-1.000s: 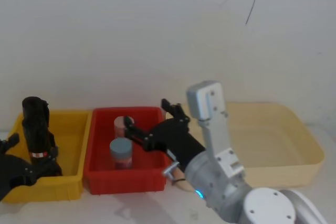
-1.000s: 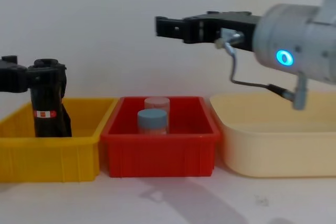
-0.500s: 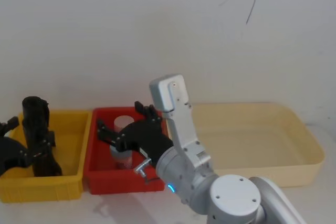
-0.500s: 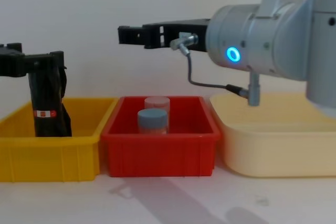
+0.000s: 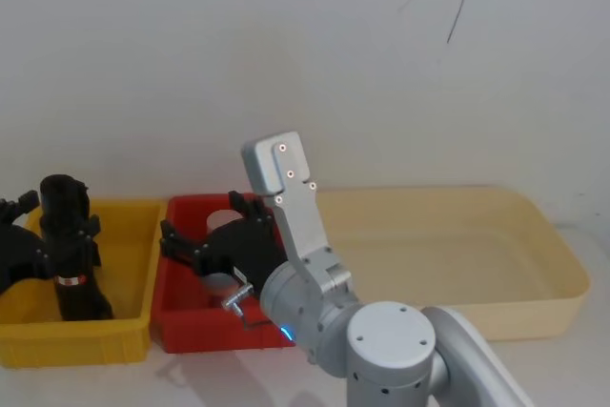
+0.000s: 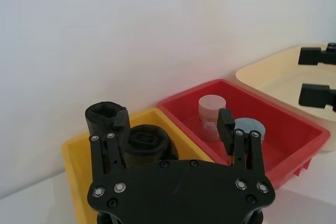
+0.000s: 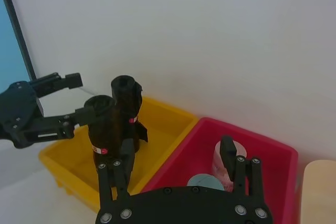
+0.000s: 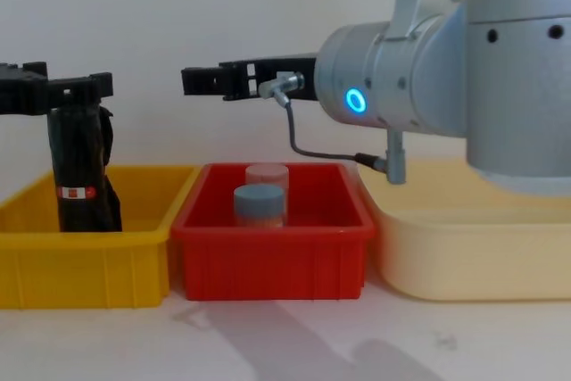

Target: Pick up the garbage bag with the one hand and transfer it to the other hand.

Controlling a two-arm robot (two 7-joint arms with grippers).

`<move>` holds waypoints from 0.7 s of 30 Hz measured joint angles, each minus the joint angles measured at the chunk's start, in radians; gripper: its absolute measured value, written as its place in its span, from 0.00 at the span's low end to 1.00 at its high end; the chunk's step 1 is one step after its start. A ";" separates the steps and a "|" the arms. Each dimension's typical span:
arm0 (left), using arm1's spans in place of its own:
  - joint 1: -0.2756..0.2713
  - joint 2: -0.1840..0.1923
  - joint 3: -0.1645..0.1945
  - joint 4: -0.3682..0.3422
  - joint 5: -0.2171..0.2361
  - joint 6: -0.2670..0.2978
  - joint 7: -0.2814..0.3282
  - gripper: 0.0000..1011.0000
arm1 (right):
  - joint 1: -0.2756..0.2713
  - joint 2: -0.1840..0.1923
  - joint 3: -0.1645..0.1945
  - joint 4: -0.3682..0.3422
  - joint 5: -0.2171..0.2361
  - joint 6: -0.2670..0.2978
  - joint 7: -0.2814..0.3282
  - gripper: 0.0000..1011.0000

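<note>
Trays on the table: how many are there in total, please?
3, in a row: the yellow tray on the left, the red tray in the middle, the cream tray on the right. None seems hidden.

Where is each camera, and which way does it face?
Head: high, looking down on the table; right gripper in front.
Chest: low, facing across the table; left gripper at the garbage bag.
Left wrist: behind its open fingers, toward the red bin.
Right wrist: behind its open fingers, toward the yellow bin.
Both wrist views share the jars.
</note>
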 joint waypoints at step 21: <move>-0.088 -0.020 0.025 0.135 -0.049 0.056 -0.009 0.99 | 0.042 -0.039 0.018 0.116 -0.026 0.003 -0.021 0.99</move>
